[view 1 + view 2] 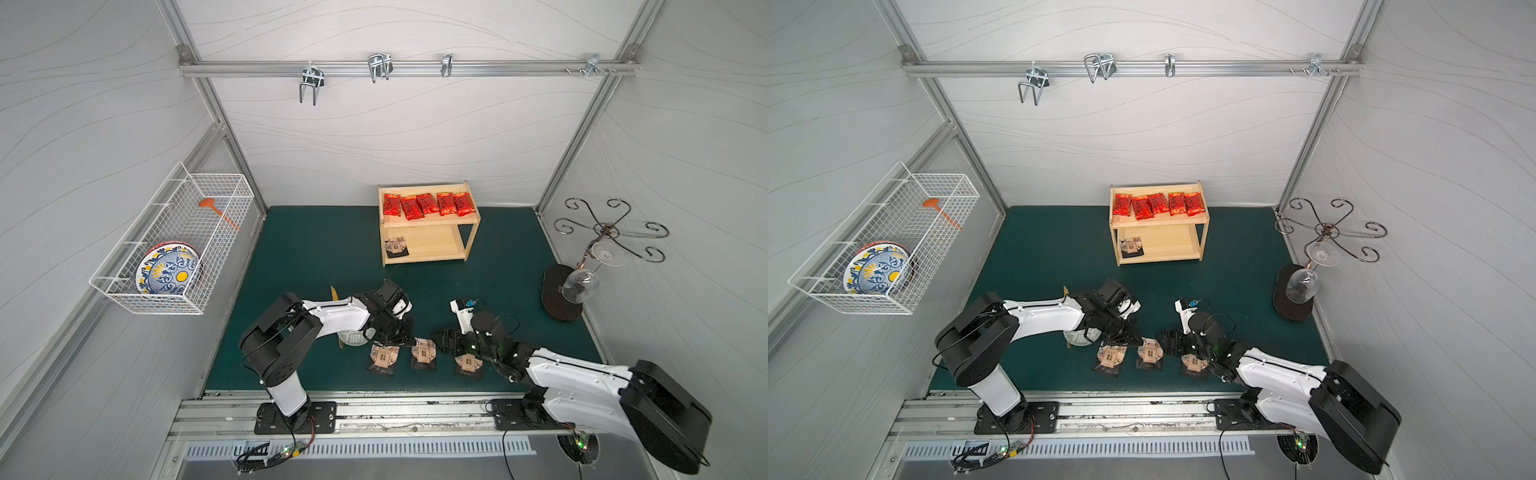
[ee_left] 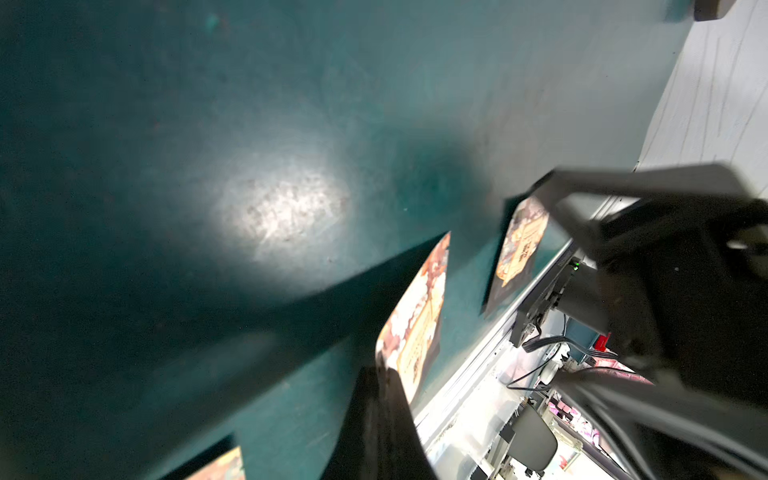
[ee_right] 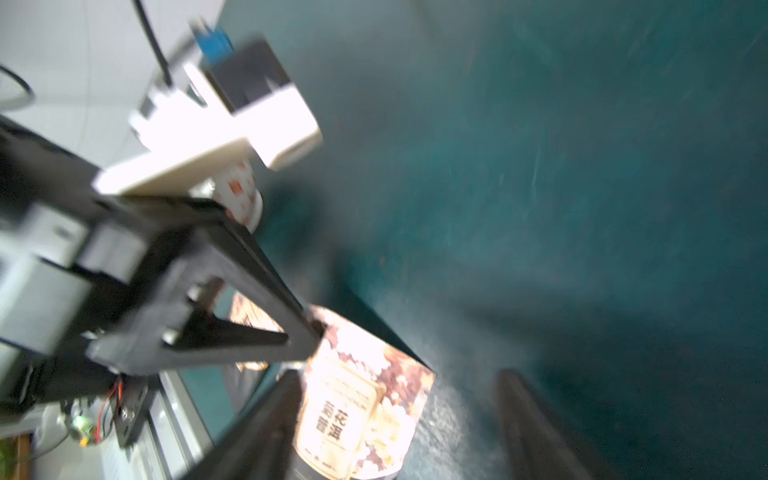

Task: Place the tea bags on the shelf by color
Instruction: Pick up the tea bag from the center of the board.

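Note:
The pale wood shelf [image 1: 430, 253] [image 1: 1158, 259] stands at the back of the mat. Several red tea bags [image 1: 428, 204] lie on its top board and one black-edged tea bag [image 1: 397, 247] on its lower board. Three more black-edged tea bags lie near the front, at the left [image 1: 384, 357], middle [image 1: 424, 351] [image 1: 1150, 351] and right [image 1: 469, 363]. My left gripper [image 2: 384, 374] [image 1: 409, 340] is shut on the middle tea bag's [image 2: 415, 328] edge. My right gripper [image 3: 405, 419] [image 1: 440, 343] is open around that same tea bag [image 3: 361, 407].
A patterned bowl [image 1: 353, 337] sits under the left forearm. A white wire basket [image 1: 216, 241] with a plate hangs on the left wall. A dark-based metal stand [image 1: 559, 293] carrying a wine glass [image 1: 582, 284] is at the right edge. Hooks [image 1: 379, 66] hang overhead.

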